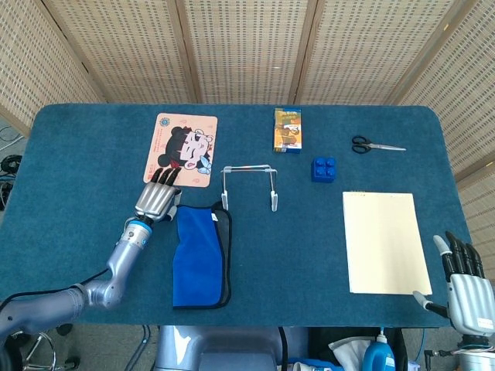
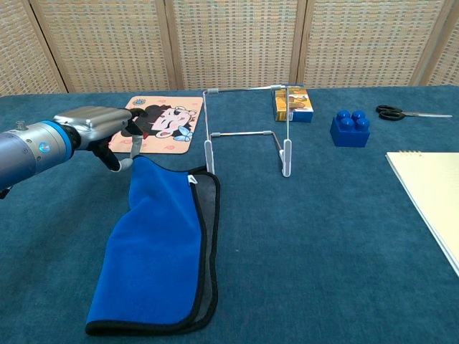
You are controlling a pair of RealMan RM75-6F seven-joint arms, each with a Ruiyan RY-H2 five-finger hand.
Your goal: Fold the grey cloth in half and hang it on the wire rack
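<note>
Chest view: left robot hand (image 2: pixel 107 131) pinches folded cloth's (image 2: pixel 161 244) far corner.

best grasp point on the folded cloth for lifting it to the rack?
Probably the far left corner of the cloth, beside the left hand. Come from the left: the folded edge runs that side, open layers face right, and the wire rack stands just beyond.

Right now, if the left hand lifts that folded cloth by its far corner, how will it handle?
Probably floppy: the cloth lies flat in soft layers and would likely drape from the left hand. Likely light, being thin. The layers may slide apart, since the grey underside already peeks past the blue edge.
</note>
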